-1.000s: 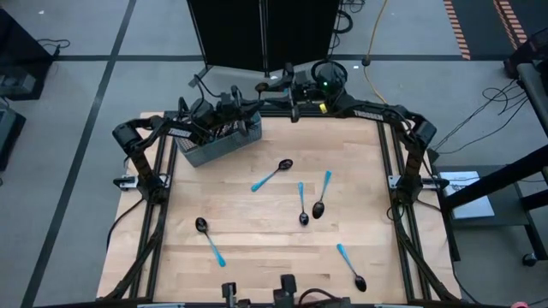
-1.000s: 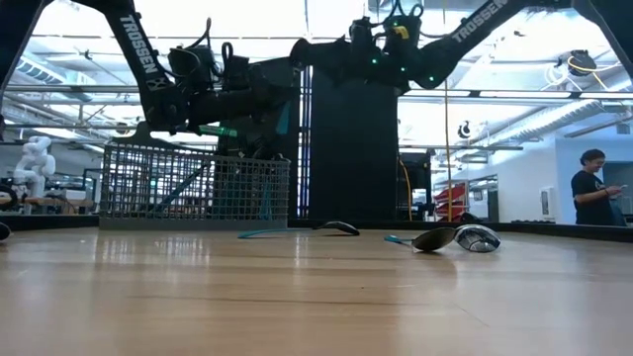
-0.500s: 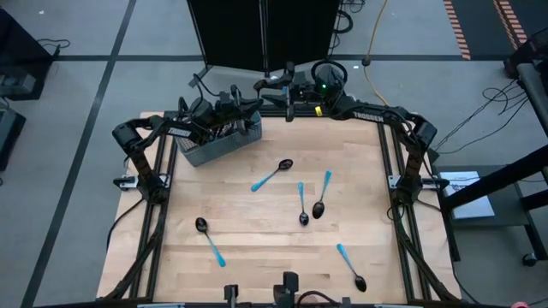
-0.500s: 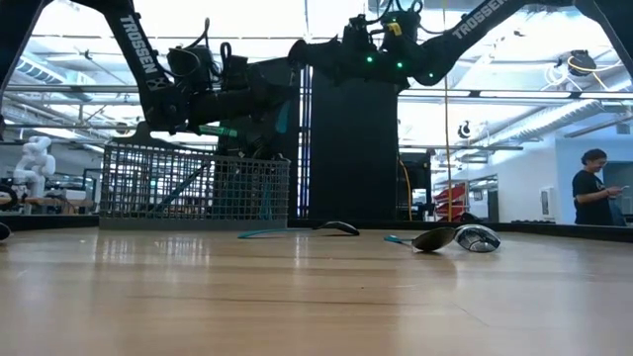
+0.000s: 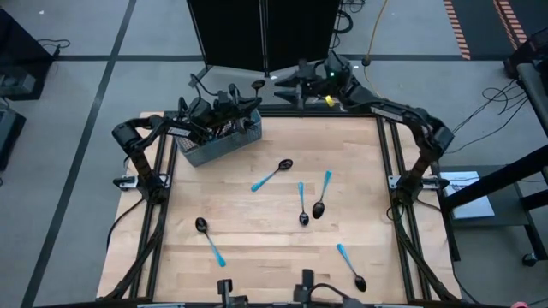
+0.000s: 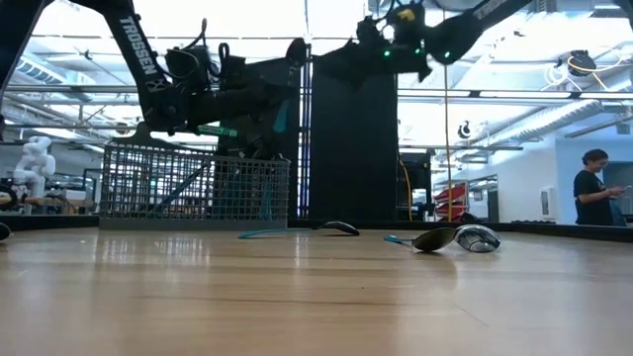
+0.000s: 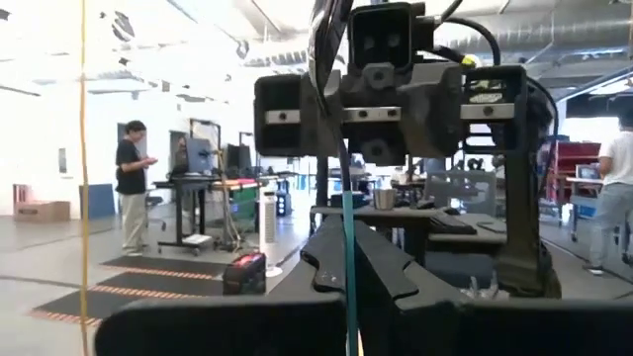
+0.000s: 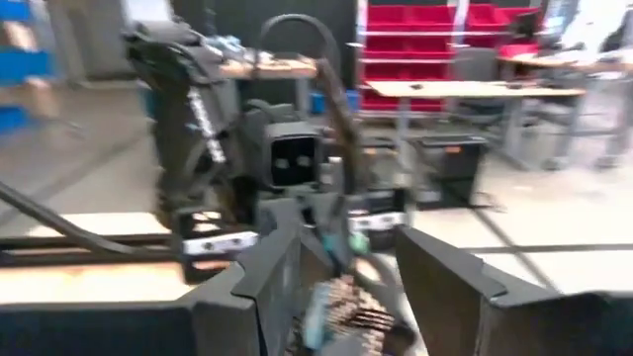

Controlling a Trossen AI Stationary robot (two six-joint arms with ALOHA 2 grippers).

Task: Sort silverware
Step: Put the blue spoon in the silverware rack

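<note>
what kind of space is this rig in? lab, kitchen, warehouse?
Most likely a robotics lab or workshop, not a kitchen. The wooden table stands on a grey tiled floor with loose cables. Behind it are workbenches, red bin racks, and a person standing at the far side.

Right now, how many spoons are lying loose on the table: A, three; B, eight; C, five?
C: the overhead view shows five blue-handled spoons on the wood, one near the basket at, two side by side at and, one at, one at.
</note>
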